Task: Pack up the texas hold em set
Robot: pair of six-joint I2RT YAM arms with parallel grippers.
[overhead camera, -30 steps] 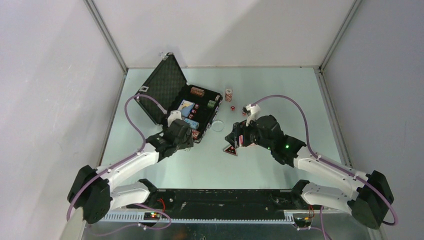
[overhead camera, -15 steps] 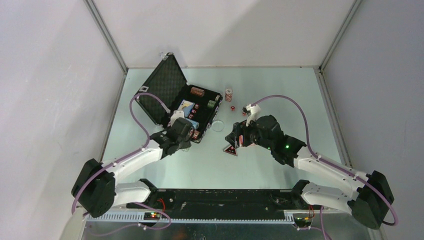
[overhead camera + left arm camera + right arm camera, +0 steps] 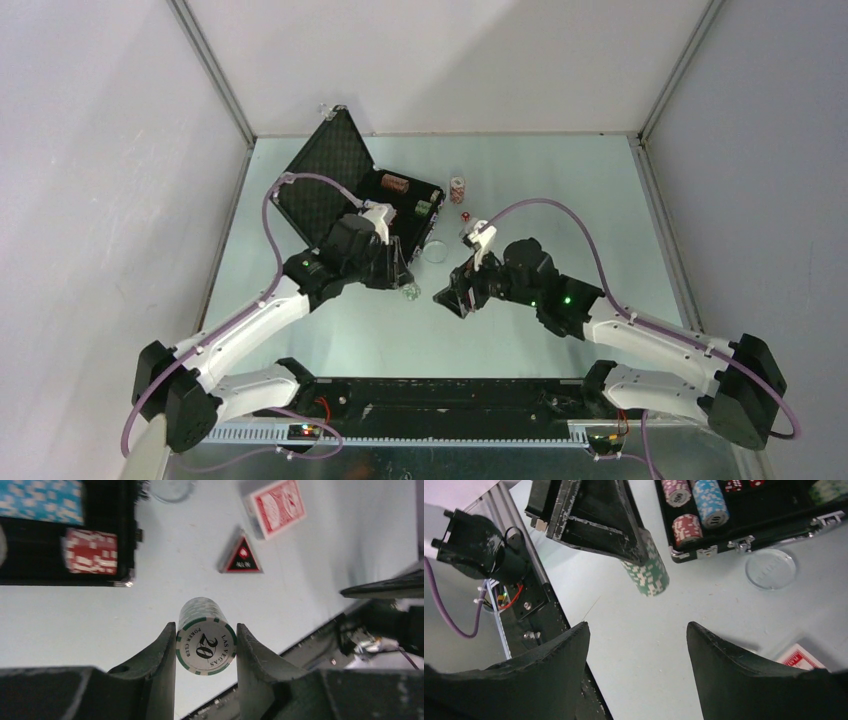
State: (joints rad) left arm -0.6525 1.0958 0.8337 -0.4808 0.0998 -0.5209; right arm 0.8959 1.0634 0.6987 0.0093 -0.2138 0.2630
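The black briefcase lies open at the back left, its base holding red chips and blue chips. My left gripper is shut on a green-and-white chip stack, which hangs over the table just in front of the case. The same stack shows in the right wrist view. My right gripper is open and empty, well above the table to the right of the stack. The black-red triangle and a red card deck lie on the table.
A clear round dish sits by the case's front corner. A small chip stack and a red die stand farther back. The black base rail runs along the near edge.
My left arm swung right, away from the case, and its jaws closed on the green chip stack. My right gripper shifted left and now covers the triangle in the top view.
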